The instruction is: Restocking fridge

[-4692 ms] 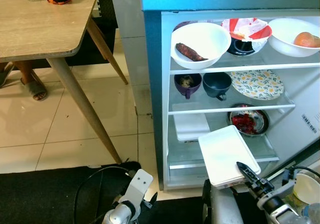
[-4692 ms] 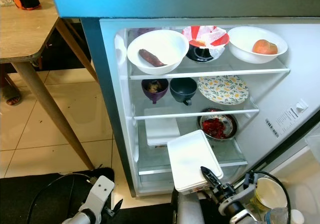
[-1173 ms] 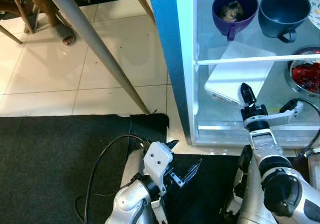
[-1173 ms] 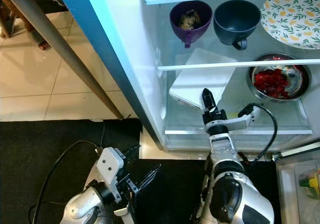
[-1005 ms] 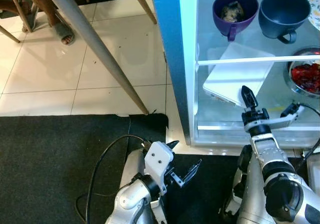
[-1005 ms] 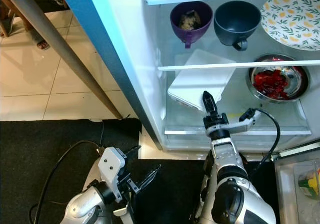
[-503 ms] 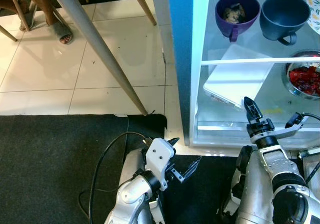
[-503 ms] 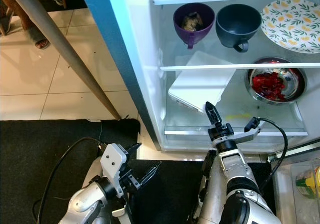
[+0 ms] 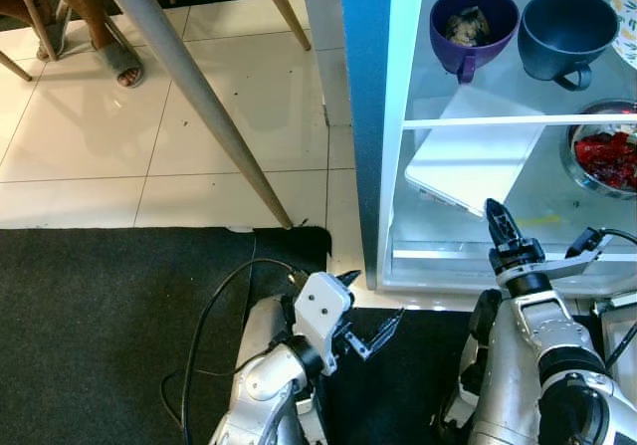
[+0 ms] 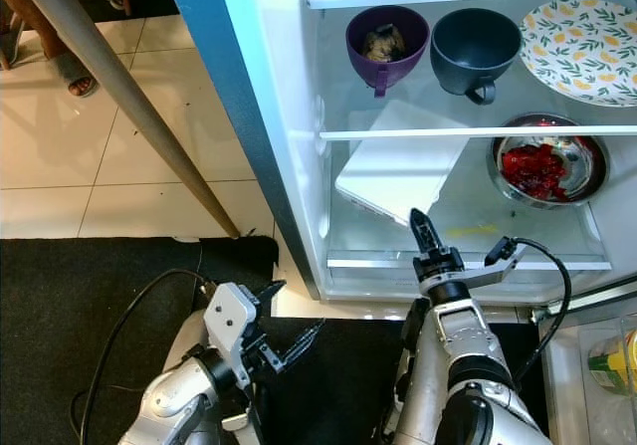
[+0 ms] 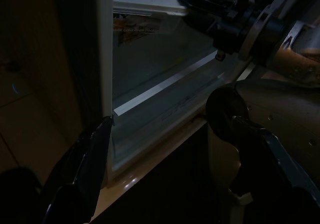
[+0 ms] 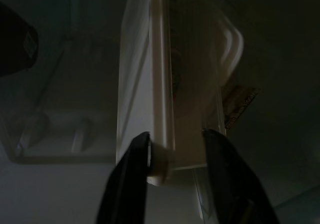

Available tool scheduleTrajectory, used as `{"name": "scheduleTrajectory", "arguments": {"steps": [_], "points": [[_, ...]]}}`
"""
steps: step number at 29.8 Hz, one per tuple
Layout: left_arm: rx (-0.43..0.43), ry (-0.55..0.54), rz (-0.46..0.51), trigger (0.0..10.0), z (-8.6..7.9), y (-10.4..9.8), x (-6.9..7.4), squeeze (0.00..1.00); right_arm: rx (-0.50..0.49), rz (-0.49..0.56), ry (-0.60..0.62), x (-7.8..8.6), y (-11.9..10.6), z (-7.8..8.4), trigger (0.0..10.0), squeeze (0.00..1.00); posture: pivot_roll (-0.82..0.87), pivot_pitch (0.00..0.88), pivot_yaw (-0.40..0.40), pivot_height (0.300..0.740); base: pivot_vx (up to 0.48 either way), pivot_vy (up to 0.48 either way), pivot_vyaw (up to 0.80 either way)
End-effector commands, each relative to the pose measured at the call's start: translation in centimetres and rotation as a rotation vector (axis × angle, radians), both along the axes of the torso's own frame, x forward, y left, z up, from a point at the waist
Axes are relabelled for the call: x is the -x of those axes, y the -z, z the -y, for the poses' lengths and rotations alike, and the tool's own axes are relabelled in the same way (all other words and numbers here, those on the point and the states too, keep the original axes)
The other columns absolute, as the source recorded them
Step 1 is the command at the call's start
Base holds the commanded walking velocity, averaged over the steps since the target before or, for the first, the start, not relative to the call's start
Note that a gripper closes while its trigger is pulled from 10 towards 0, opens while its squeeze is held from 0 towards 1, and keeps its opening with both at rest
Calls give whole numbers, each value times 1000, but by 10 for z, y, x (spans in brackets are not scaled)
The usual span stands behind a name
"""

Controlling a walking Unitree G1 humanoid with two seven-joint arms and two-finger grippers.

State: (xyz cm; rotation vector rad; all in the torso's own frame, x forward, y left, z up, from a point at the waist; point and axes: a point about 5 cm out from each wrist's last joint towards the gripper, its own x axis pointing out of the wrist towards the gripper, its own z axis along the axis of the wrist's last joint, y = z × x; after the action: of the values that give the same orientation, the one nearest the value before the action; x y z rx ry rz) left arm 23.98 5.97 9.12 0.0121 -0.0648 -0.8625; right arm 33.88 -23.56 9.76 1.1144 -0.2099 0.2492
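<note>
White container (image 9: 468,161) laid tilted on the fridge's bottom shelf (image 9: 518,252) toward its left edge, right end effector (image 12: 172,156) fingers spread around its near corner (contact unclear), left end effector (image 9: 366,328) held spread over the black mat (image 9: 109,326)

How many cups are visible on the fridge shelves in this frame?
2. A purple cup holding some food and a dark blue cup stand side by side on the shelf above the white container. Others may sit higher, out of frame.

A home kitchen: an open fridge (image 10: 289,136) holding dishes, tiled floor (image 9: 119,156), wooden table legs (image 9: 189,97).
</note>
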Motion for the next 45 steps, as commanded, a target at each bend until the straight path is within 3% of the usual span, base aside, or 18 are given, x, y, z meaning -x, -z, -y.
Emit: {"name": "scheduleTrajectory", "arguments": {"steps": [1, 8, 18, 31, 33, 39, 40, 45], "points": [[0, -2, -40, 10000, 0, 10, 5, 0, -24, -60, 8, 8, 15, 0, 0, 0, 68, 384, 138, 300, 0, 0, 0], [4, 0, -38, 10000, 1, 11, 5, 0, -21, -51, 27, 8, 11, 7, 0, 0, 65, 386, 133, 300, 0, 0, 0], [12, 5, -37, 10000, 5, 11, 6, 0, 12, 13, 26, -4, -14, 12, 0, 0, 58, 385, 127, 300, 0, 0, 0], [14, 7, -38, 10000, 6, 12, 7, 0, 92, 54, -19, -24, -41, 1, 0, 0, 65, 390, 129, 300, 0, 0, 0], [15, 9, -40, 10000, 6, 12, 8, 0, 167, 60, -62, -34, -55, -8, 0, 0, 71, 397, 132, 300, 0, 0, 0], [15, 7, -41, 10000, 6, 12, 9, 0, 229, 51, -83, -38, -60, -13, 0, 0, 73, 398, 130, 300, 0, 0, 0], [14, 5, -41, 10000, 5, 12, 10, 0, 308, 33, -87, -40, -61, -15, 10000, 0, 74, 400, 132, 300, 0, 0, 0], [13, 5, -43, 10000, 5, 13, 10, 0, 409, 10, -73, -42, -63, -15, 10000, 0, 75, 401, 132, 300, 0, 0, 0]]}}
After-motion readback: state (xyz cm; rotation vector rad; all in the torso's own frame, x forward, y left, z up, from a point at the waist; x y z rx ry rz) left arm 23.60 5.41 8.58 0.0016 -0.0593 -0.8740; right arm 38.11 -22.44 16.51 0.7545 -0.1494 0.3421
